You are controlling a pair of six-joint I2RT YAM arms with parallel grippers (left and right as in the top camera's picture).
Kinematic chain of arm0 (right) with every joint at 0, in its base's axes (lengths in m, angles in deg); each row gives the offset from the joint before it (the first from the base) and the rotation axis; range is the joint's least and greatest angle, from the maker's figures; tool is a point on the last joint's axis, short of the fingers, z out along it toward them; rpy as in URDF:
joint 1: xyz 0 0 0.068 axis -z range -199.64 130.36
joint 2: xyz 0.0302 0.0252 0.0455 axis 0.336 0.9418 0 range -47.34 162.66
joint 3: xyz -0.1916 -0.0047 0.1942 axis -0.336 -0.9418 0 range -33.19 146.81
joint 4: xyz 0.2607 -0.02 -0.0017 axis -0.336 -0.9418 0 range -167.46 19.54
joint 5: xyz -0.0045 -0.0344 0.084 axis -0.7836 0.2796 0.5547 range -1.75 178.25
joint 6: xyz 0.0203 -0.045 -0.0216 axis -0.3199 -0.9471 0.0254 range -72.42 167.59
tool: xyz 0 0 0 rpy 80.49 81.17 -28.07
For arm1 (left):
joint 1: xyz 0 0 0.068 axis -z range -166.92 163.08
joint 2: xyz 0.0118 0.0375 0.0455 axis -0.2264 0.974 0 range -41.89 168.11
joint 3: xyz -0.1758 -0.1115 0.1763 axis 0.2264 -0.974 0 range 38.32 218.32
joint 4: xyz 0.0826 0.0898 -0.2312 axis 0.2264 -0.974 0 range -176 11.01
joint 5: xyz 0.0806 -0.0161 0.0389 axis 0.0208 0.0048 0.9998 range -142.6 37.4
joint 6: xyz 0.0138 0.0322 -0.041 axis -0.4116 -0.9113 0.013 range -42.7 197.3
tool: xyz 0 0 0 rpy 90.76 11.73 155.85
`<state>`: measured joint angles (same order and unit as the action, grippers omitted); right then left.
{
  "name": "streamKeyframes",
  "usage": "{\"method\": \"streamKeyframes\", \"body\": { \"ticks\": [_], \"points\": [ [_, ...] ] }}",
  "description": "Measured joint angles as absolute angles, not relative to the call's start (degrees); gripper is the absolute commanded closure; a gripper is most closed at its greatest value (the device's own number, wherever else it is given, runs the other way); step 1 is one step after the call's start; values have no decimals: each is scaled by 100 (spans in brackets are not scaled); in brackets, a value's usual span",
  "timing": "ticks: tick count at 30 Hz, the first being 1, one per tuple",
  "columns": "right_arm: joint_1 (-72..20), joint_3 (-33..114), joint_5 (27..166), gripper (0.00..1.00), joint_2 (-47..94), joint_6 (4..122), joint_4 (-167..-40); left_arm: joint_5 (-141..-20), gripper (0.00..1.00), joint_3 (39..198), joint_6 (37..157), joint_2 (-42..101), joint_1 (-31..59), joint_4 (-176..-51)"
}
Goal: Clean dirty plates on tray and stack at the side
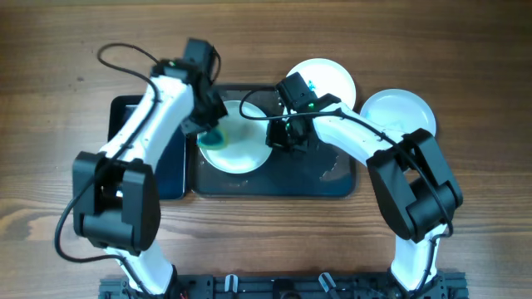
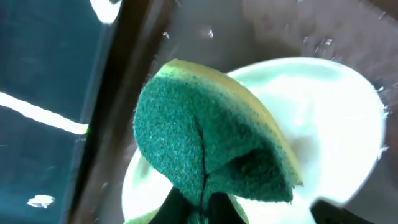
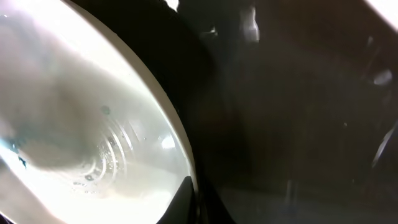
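One white plate [image 1: 241, 148] lies on the left half of the dark tray [image 1: 332, 178]. My left gripper [image 1: 209, 126] is shut on a folded green-and-yellow sponge [image 2: 205, 137], which is held above this plate [image 2: 329, 118] at its left side. My right gripper [image 1: 278, 137] is shut on the right rim of the plate [image 3: 74, 112], one finger above and one below. A faint blue-green smear [image 3: 15, 149] shows on the plate. A second plate [image 1: 328, 79] with a blue-green mark sits at the tray's far right corner. A third plate [image 1: 399, 112] rests on the table to the right.
A smaller glossy dark tray [image 1: 125, 116] lies just left of the big tray, under my left arm. The big tray's right half [image 3: 298, 112] is wet and bare. Wooden table [image 1: 482, 216] surrounds everything.
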<state>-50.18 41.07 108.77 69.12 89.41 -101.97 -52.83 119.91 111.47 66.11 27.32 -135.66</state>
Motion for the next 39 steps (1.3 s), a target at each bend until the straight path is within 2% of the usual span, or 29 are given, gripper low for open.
{"method": "streamKeyframes", "body": {
  "ticks": [17,24,30,39],
  "points": [
    [-5016,4133,10898,96,6901,8823,-10315,-5344,96,9820,10918,6279,3130,-10725],
    [-4944,4133,10896,96,6901,8825,-10345,-6671,96,9654,10128,6393,3104,-9625],
    [-4944,4133,10879,96,6901,8807,-10343,-6634,96,9910,10157,6428,3084,-10182],
    [-4950,4133,10879,96,6901,8779,-10319,-4732,96,10338,10356,6432,2925,-11164]
  ]
}}
